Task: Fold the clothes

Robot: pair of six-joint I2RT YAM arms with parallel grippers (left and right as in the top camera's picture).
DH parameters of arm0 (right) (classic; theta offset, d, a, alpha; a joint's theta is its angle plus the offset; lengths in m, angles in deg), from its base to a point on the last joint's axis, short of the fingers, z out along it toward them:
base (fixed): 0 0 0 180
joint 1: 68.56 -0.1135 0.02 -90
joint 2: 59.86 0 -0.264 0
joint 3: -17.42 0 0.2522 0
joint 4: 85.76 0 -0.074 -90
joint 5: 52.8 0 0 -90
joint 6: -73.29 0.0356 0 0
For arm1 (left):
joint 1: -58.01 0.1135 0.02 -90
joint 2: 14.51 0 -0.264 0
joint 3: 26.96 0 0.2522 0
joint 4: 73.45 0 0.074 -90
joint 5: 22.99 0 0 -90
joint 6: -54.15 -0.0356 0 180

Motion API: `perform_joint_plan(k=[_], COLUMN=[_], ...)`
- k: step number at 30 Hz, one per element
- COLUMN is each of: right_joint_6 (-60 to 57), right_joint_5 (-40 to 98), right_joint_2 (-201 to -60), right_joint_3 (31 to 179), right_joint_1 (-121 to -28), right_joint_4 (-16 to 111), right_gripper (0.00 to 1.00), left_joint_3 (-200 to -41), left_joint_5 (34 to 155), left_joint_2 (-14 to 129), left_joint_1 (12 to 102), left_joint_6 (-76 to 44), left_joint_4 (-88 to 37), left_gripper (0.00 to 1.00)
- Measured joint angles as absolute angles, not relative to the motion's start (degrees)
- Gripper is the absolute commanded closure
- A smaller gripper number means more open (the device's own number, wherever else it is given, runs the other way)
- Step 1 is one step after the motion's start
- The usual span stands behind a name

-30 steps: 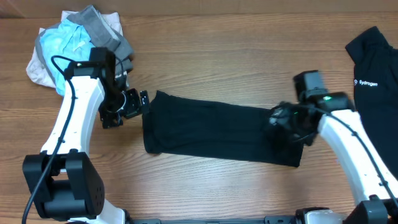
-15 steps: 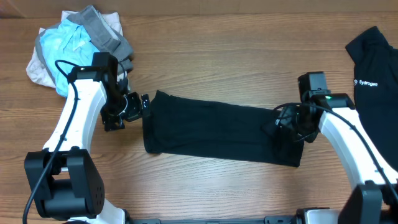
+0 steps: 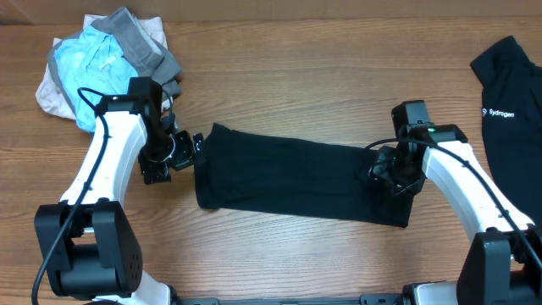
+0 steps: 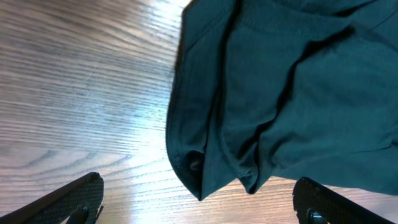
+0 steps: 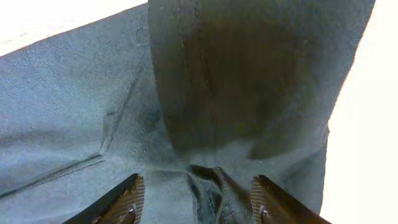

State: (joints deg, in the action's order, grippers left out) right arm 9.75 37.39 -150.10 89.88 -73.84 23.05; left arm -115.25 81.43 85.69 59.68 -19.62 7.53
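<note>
Where right pincer [image 5: 199, 196] straddles clothes [image 3: 288, 174], grip unclear; left pincer [image 4: 199, 196] wide, empty.

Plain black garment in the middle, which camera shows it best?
Overhead: the whole plain black garment lies as a long strip. Left wrist shows only one rumpled end; right wrist only close-up bunched fabric.

Robotics lab: white cabled arms [image 3: 106, 161] at a wooden table [image 3: 296, 93].
</note>
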Motion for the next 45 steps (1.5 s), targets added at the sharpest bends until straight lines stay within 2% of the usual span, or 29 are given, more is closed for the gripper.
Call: perform_joint_plan(k=[10, 16, 33, 37, 45], right_joint_6=[9.73, 9.27, 9.36, 8.83, 8.75], right_joint_5=[38.28, 39.57, 38.83, 38.22, 37.41], right_joint_2=[-150.10, -150.10, -150.10, -150.10, -150.10], right_joint_3=[86.73, 86.12, 86.12, 86.12, 86.12], right_joint_1=[-73.86, -73.86, -73.86, -73.92, -75.52], right_joint_4=[25.00, 25.02, 25.20, 25.65, 26.86], right_gripper=[0.41, 0.56, 0.54, 0.62, 0.63], left_joint_3=[-115.20, -115.12, -115.07, -115.07, -115.07], left_joint_5=[81.40, 81.40, 81.40, 81.38, 81.27], left_joint_2=[85.69, 85.69, 85.69, 85.69, 85.69], left_joint_1=[59.60, 59.60, 59.60, 59.60, 59.60], left_joint_6=[-19.45, -19.45, -19.45, -19.45, -19.45], left_joint_4=[6.68, 5.76, 4.95, 4.95, 4.93], left_gripper=[0.00, 0.00, 0.00, 0.00, 0.00])
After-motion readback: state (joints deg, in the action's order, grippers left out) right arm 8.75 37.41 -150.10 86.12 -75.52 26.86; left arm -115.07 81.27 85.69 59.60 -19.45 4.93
